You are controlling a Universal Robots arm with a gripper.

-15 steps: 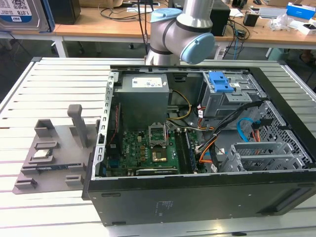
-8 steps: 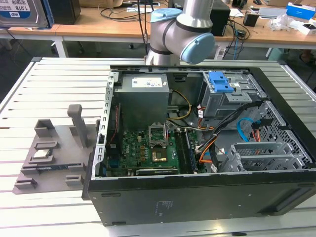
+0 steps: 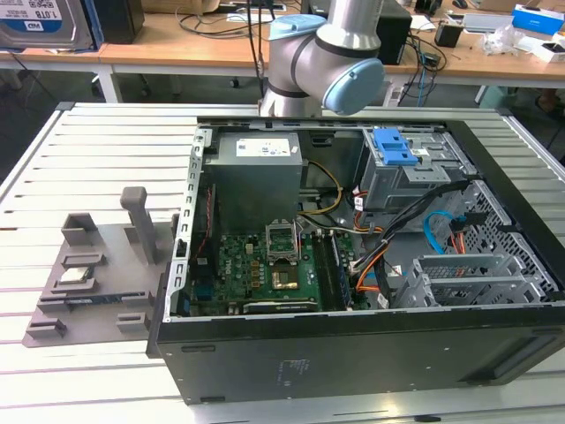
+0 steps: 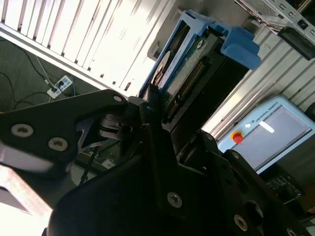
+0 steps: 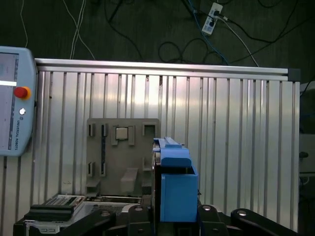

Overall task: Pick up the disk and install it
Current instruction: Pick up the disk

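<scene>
The disk [image 4: 183, 63] is a silver hard drive in a blue plastic carrier rail, seen edge-on in both wrist views [image 5: 175, 183]. My gripper [image 4: 156, 107] is shut on it, with a black finger [image 4: 153, 129] pressed against its side. I hold it high above the slatted table. In the exterior view, a silver labelled disk with a blue edge [image 3: 44, 22] shows at the top left corner, cut off by the frame. The grey metal drive bay [image 3: 415, 181] with its blue latch [image 3: 395, 146] stands inside the open computer case [image 3: 353, 353].
A grey plastic fixture [image 3: 97, 274] lies on the table at the case's left in the exterior view, with a small square chip [image 3: 78, 274] on it. Cables and a motherboard [image 3: 274, 265] fill the case. A teach pendant [image 5: 12, 98] lies at the table's edge.
</scene>
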